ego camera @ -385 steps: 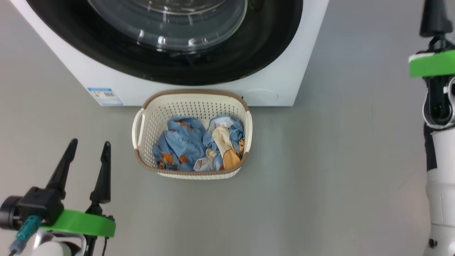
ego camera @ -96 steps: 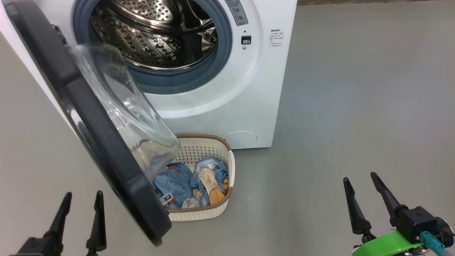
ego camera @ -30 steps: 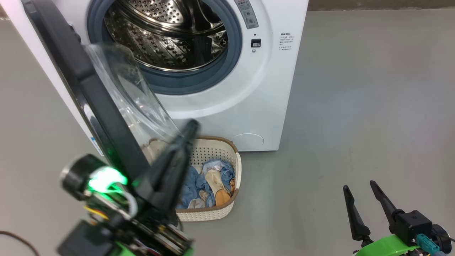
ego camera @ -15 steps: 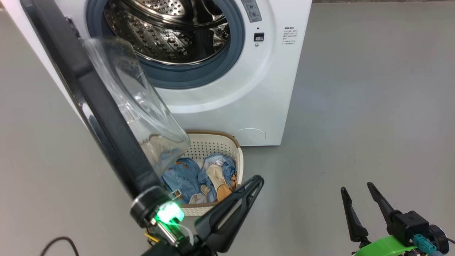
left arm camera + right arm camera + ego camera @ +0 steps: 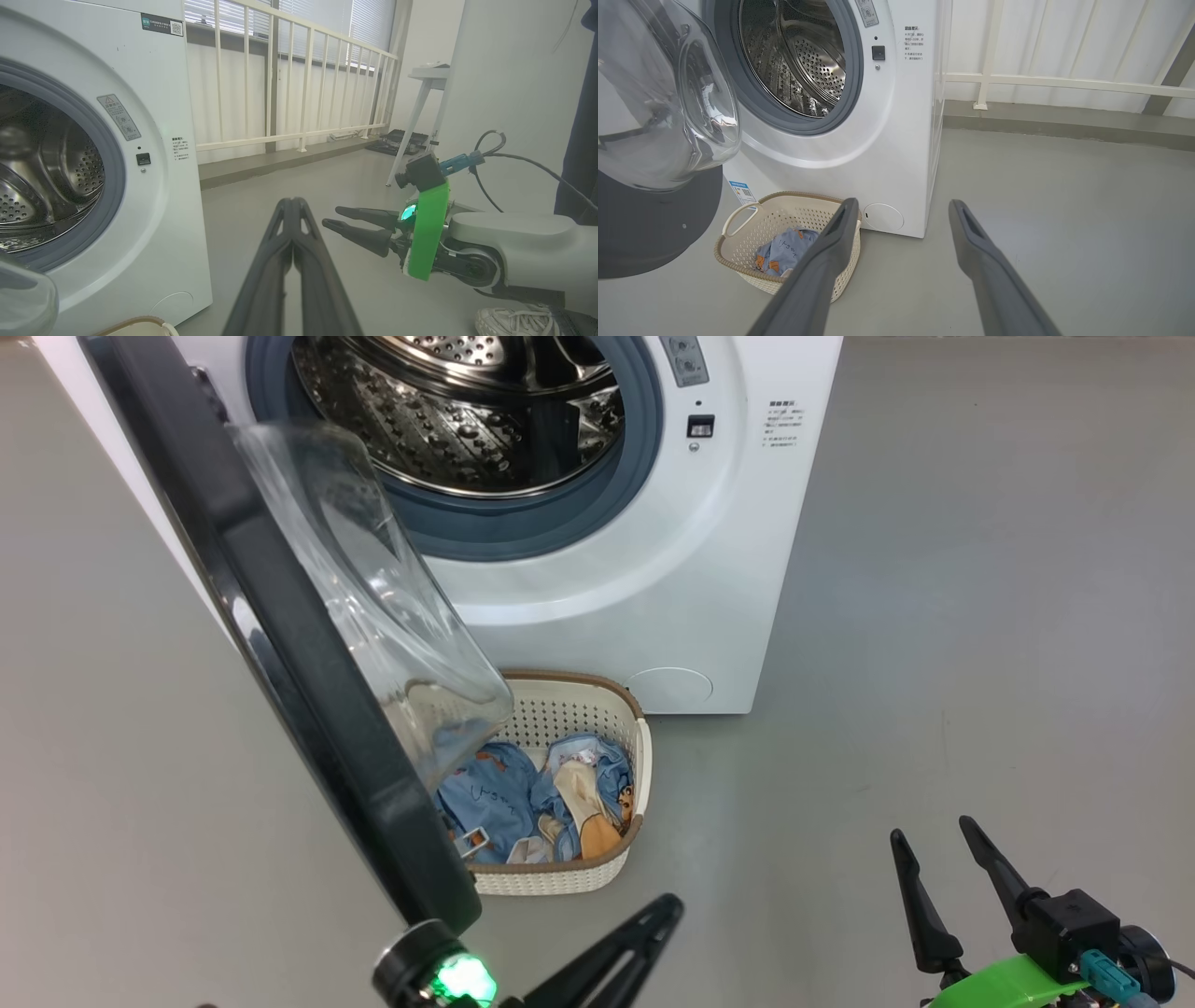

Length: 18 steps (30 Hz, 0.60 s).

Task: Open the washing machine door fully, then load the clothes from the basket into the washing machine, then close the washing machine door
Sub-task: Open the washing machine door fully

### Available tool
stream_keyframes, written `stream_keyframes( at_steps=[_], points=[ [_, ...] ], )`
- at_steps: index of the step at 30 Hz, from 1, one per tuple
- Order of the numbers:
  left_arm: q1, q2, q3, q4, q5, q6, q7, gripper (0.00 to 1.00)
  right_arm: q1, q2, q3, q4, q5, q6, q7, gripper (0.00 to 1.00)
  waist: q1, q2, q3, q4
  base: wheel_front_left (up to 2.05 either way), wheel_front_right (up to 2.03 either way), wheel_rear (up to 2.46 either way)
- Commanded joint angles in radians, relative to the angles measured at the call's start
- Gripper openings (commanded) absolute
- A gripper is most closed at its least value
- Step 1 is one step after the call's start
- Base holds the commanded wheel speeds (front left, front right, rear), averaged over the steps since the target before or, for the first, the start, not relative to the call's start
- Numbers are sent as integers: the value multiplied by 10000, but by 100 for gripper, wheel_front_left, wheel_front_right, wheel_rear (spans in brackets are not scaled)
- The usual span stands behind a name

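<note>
left gripper [image 5: 665, 907]: fingers pressed flat together, nothing between them. it rises from the bottom edge of the head view, slanting up and right, with its tip over bare floor [image 5: 934, 616] just below the basket [image 5: 560, 882]. in the left wrist view it points level across the room, past the front right corner of the washing machine [image 5: 653, 616].

right gripper [image 5: 932, 831]: low at the lower right of the head view, fingers spread and empty, pointing toward the machine, well apart from the basket. there is a green band at the wrist.

washing machine door [image 5: 308, 691]: swung out on its left hinge (in the head view its glass bowl overlaps the basket's left part). steel drum and grey-blue gasket exposed.

clothes [image 5: 504, 798]: lying in the basket, blue and cream, bunched. the basket sits on the floor just in front of the machine's base, below the opening.

surface and room: smooth grey floor. white railing [image 5: 280, 70] with blinds behind it, to the machine's right. a white table leg [image 5: 416, 121] near a pale wall. a white shoe [image 5: 509, 322] at the lower right corner of the left wrist view.
</note>
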Motion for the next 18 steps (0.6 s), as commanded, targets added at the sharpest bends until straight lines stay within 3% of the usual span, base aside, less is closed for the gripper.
stream_keyframes(
  at_steps=[1,18],
  points=[
    [-115,85,459,-25,-45,-12,-53,0,-370,-138,289,-202,102,62,-74,100,0,0,-2,7,0,0,0],
    [37,-634,2343,2170,50,30,-53,0,-403,-175,334,-198,258,62,-74,100,0,0,75,-60,0,0,0]
  ],
)
